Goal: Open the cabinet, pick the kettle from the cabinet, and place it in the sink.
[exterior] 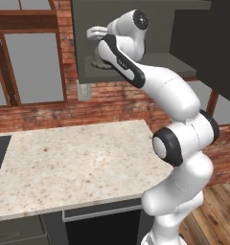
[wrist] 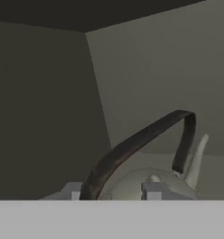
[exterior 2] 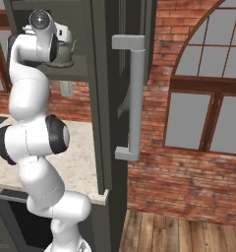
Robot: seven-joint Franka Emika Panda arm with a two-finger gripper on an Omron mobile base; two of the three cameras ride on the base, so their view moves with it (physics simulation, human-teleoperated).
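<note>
Cabinet open, door swung wide. Kettle upright on the shelf, walls well apart; spout points away from the tool, whose fingers straddle the arched handle; firm hold cannot be told.

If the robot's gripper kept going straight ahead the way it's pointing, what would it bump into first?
Most likely the small grey metal kettle: its dome and thin dark arched handle sit right ahead of the gripper, between the fingertips. Behind it is the dark cabinet's back wall. Exact depth is hard to judge.
</note>
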